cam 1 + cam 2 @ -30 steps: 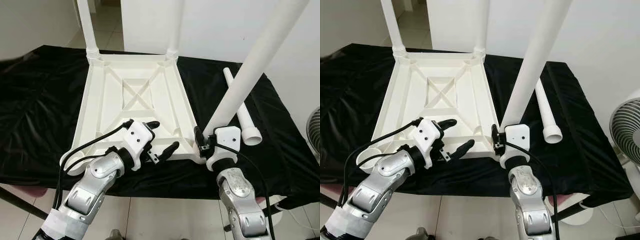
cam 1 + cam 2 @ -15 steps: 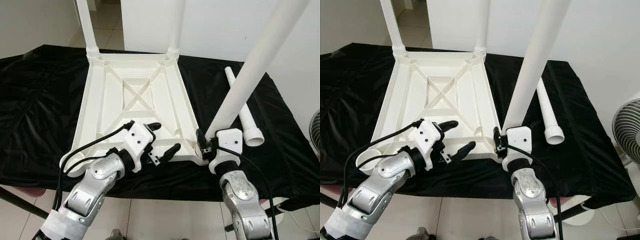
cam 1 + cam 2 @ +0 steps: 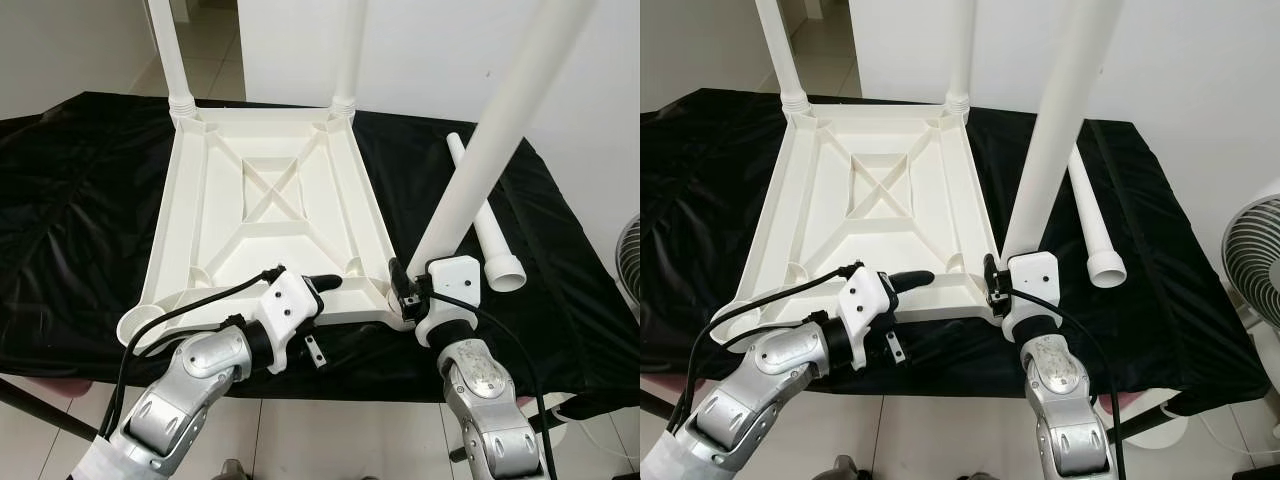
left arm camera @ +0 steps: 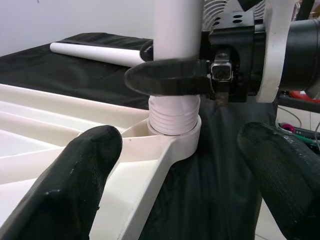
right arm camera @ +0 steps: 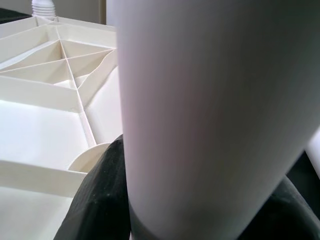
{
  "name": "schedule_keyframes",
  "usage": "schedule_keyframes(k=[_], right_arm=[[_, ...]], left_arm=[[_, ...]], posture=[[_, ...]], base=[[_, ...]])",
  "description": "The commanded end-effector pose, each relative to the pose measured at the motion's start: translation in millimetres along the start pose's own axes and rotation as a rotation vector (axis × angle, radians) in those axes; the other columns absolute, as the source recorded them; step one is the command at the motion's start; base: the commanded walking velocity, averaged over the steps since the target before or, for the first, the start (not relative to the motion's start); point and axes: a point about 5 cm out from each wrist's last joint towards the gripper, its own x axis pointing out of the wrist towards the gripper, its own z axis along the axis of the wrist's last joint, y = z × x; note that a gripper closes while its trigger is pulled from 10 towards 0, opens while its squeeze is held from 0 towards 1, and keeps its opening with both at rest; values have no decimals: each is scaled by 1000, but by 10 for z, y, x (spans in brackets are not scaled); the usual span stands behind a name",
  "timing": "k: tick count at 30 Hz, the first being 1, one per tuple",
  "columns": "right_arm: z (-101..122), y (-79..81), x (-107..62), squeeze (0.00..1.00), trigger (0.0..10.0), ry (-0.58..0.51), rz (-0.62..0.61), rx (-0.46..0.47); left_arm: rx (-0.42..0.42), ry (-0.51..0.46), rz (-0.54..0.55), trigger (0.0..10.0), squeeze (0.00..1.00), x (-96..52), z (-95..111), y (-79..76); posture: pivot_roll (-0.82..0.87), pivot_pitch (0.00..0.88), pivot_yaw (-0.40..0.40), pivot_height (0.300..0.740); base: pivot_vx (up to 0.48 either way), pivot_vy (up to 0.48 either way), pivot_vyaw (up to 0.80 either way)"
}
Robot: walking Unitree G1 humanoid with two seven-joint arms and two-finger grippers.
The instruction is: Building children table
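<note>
Black cloth covers the tabletop [image 3: 80, 240] I'm working over. Nearest me, lower centre of the frame, my left claw [image 3: 318, 320] has dropped from above the frame to the near edge of the upturned white plastic children's table top [image 3: 270, 215], fingers spread, one over the rim, one below. At lower right my right claw [image 3: 405, 293] pinches the tall white plastic leg [image 3: 480, 160], its ribbed end now sitting straighter in the near right corner socket [image 4: 175, 140]. I judge it's seating. Beyond, a spare white leg [image 3: 485, 225] lies on the cloth; two fitted legs [image 3: 170, 50] rise at the far corners.
</note>
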Motion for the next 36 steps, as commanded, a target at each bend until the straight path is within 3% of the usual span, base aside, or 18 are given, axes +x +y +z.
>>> schedule_keyframes(k=[1,5,8,13,30,35,36], right_arm=[[-73,-7,-33,0,10000,30,11,-26],[-104,-11,-65,0,10000,37,31,-18],[-179,-73,-58,0,10000,86,44,100],[-234,-181,14,0,10000,135,2,174],[-345,-228,66,0,10000,203,-9,226],[-362,-263,93,0,10000,217,-45,197],[-378,-283,97,0,10000,229,-77,259]], left_arm=[[-11,15,-36,10000,0,-14,-20,-51],[-13,17,-37,10000,0,-17,-19,-50],[-11,20,-37,10000,0,-20,-15,-52],[-8,24,-45,10000,0,-30,-3,-49],[0,30,-26,10000,0,-50,9,-21],[1,30,-25,10000,0,-47,11,-20],[3,29,-25,10000,0,-46,13,-19]], posture=[[84,106,-26,740],[83,111,-22,740],[80,113,-18,740],[83,113,-17,740],[94,108,-22,740],[94,106,-23,740],[95,106,-25,740]], base=[[0,0,0],[0,0,0],[0,0,0],[0,0,0],[0,0,0],[0,0,0],[0,0,0]])
